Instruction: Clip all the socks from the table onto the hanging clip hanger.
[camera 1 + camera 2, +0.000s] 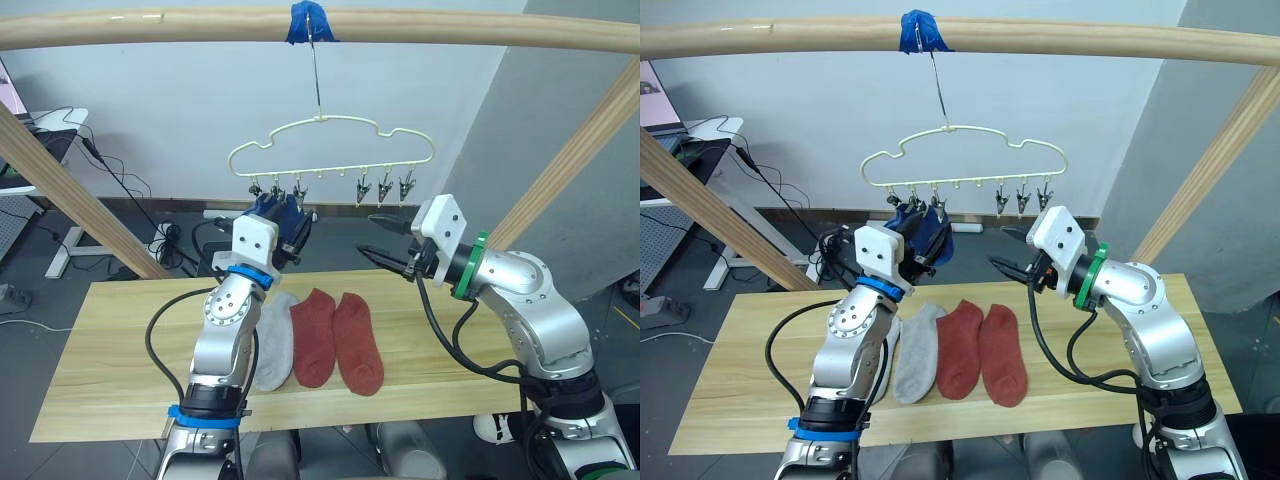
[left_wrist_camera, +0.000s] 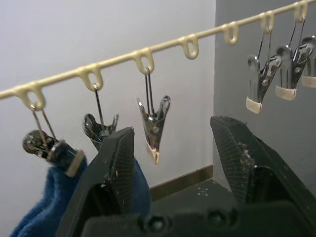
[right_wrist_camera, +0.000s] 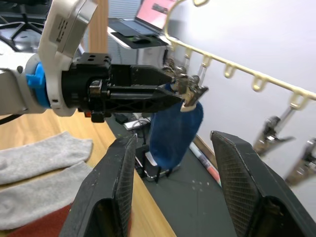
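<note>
The pale-yellow clip hanger (image 1: 330, 148) hangs by its hook from the top pole. Two blue socks dangle from its leftmost clips. My left gripper (image 1: 292, 236) is raised just under those clips, open, with an empty metal clip (image 2: 154, 123) between its fingers and the blue socks (image 2: 44, 207) beside it. Open and empty, my right gripper (image 1: 378, 238) hovers to the right of the socks, below the right-hand clips (image 1: 384, 188). On the table (image 1: 110, 340) lie a grey sock (image 1: 273, 340) and two rust-red socks (image 1: 315, 335) (image 1: 358, 342). A second grey sock (image 3: 39, 190) lies beside the first.
A thick wooden pole frame (image 1: 420, 28) spans the top, with slanted legs (image 1: 70, 195) at both sides of the table. Blue tape (image 1: 308, 20) holds the hook. Three empty clips hang on the hanger's right. A desk and cables (image 1: 50, 140) stand behind on the left.
</note>
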`<state>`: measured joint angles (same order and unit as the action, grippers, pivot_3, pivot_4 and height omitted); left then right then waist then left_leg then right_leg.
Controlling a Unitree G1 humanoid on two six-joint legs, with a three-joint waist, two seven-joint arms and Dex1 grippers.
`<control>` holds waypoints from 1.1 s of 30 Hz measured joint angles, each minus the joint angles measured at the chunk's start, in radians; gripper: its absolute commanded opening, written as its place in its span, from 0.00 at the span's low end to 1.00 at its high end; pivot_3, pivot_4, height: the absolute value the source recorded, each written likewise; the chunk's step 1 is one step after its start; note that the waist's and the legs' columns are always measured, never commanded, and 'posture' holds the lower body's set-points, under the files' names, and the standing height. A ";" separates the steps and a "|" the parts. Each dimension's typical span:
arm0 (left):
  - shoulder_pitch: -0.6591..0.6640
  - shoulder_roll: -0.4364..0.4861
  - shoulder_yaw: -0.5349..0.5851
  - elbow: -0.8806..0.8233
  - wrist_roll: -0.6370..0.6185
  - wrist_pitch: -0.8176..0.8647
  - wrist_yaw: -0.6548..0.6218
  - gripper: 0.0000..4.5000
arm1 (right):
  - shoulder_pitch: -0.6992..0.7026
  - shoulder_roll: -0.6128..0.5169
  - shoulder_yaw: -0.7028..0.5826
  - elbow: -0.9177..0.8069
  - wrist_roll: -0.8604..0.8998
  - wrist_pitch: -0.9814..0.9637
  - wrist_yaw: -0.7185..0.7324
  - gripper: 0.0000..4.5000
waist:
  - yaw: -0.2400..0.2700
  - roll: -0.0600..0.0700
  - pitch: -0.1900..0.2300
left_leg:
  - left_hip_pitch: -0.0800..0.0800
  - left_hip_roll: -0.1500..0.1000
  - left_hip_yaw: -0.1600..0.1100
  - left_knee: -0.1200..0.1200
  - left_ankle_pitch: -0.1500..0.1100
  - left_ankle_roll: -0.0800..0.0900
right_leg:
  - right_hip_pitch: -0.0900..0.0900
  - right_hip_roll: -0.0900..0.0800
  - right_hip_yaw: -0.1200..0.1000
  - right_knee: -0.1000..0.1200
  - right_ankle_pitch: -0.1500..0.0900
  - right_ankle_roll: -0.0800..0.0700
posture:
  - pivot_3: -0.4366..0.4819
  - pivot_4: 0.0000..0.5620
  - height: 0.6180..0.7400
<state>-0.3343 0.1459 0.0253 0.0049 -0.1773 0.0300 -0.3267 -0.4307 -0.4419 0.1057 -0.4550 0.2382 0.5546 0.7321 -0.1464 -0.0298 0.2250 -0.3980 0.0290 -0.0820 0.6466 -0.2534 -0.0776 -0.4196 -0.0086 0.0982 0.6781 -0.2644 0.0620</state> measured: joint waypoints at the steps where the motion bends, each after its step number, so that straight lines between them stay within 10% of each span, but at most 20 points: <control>1: -0.009 -0.003 0.002 0.014 0.002 -0.004 0.008 0.52 | 0.003 -0.007 -0.004 -0.002 0.003 0.002 -0.003 0.55 | 0.000 0.000 0.000 | 0.000 0.000 0.000 0.000 0.000 0.000 | 0.000 0.000 0.000 0.000 0.000 0.000 | 0.21 0.40 0.91; 33: -0.152 -0.065 0.013 0.200 0.083 -0.134 0.182 0.43 | 0.007 -0.135 -0.023 -0.017 0.164 -0.022 0.076 0.55 | -0.023 -0.001 0.001 | 0.000 0.000 0.000 0.000 0.000 0.000 | 0.000 0.000 0.000 -0.002 -0.001 0.001 | 0.20 0.40 0.91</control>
<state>-0.4864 0.0810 0.0385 0.2048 -0.0941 -0.1039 -0.1452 -0.4241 -0.5765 0.0831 -0.4717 0.4017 0.5329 0.8077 -0.1698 -0.0307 0.2261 -0.3984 0.0289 -0.0817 0.6463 -0.2535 -0.0775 -0.4195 -0.0084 0.0984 0.6764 -0.2651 0.0633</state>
